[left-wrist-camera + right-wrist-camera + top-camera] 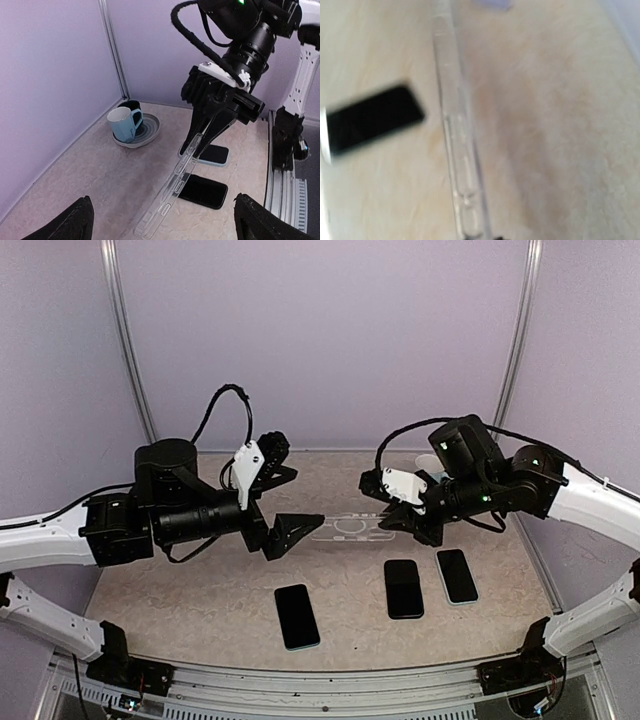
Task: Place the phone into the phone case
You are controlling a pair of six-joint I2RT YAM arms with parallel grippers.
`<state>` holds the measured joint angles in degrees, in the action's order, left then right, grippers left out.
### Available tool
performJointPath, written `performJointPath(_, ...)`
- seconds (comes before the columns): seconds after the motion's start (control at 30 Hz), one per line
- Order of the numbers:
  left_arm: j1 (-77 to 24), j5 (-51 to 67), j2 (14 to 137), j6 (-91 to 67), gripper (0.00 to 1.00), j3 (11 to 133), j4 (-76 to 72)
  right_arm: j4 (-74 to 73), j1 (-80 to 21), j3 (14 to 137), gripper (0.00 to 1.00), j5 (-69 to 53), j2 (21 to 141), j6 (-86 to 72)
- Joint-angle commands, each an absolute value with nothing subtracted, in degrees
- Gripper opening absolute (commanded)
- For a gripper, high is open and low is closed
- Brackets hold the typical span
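The right tool (392,512) pinches one end of the clear plastic phone case (350,528). The left tool (288,502) gapes open at the case's free end. Three black slab phones (403,588) lie on the beige bench (200,600) below both tools. If the left tool closes off-centre, it could twist the case loose.

Clear case (176,184); black phones (297,616); beige mottled table (200,590).

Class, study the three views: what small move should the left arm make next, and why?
Probably shut the left gripper on the free end of the clear case. The right gripper pinches the case's other end, and that free end reaches between the left gripper's open fingers. Three phones lie on the table, so the case likely needs steadying first.
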<state>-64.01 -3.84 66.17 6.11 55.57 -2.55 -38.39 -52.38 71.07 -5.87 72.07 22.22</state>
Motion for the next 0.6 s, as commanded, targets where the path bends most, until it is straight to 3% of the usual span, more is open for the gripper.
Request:
performJointPath(0.0, -66.1, -4.1, 71.4, 19.8, 0.89, 62.1, 14.1, -44.7, -55.9, 74.0, 0.0, 0.1, 72.2, 36.5)
performJointPath(0.17, -67.3, 1.0, 75.4, 21.3, 0.73, 63.8, 17.4, -42.7, -59.9, 75.6, 0.0, -1.5, 73.3, 37.7)
performJointPath(0.3, -67.8, 2.5, 76.6, 21.4, 0.7, 64.3, 17.4, -42.3, -61.5, 76.6, 0.0, -1.9, 73.8, 38.4)
performJointPath(0.37, -67.8, 0.7, 77.1, 21.0, 0.55, 64.7, 16.4, -42.3, -62.2, 77.0, 0.0, -2.5, 73.9, 38.7)
performJointPath(0.47, -67.8, -3.7, 77.5, 19.5, 0.03, 64.8, 14.3, -41.5, -62.7, 77.1, 0.0, -4.2, 73.4, 39.0)
performJointPath(0.57, -67.8, -5.1, 76.3, 17.1, 0.0, 62.8, 9.1, -36.7, -62.7, 75.0, 0.0, -4.3, 71.2, 37.5)
